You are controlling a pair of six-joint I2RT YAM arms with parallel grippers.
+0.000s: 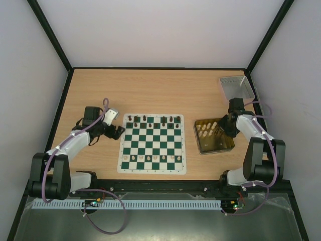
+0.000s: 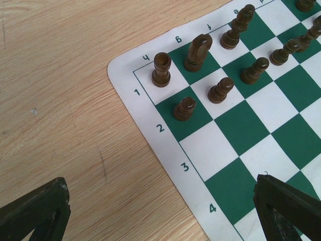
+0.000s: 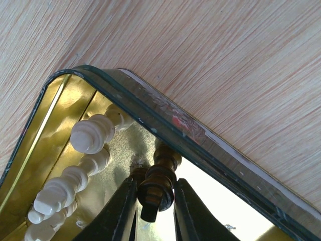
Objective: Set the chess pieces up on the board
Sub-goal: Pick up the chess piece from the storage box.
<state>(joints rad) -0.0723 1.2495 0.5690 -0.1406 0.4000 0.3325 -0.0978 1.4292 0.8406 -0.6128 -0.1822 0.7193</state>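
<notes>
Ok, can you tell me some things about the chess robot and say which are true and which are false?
1. The right claw is shut on a dark piece at the tin. True.
2. The left claw holds a cream piece. False: it is open and empty.
3. Cream pieces lie in the tin. True.
4. The board is bare. False: pieces stand along two sides.
5. The tray sits on the board. False: it is at the table's far right corner.

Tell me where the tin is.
In the top view the tin lies just right of the board; the right gripper holds a dark piece inside it.
</notes>
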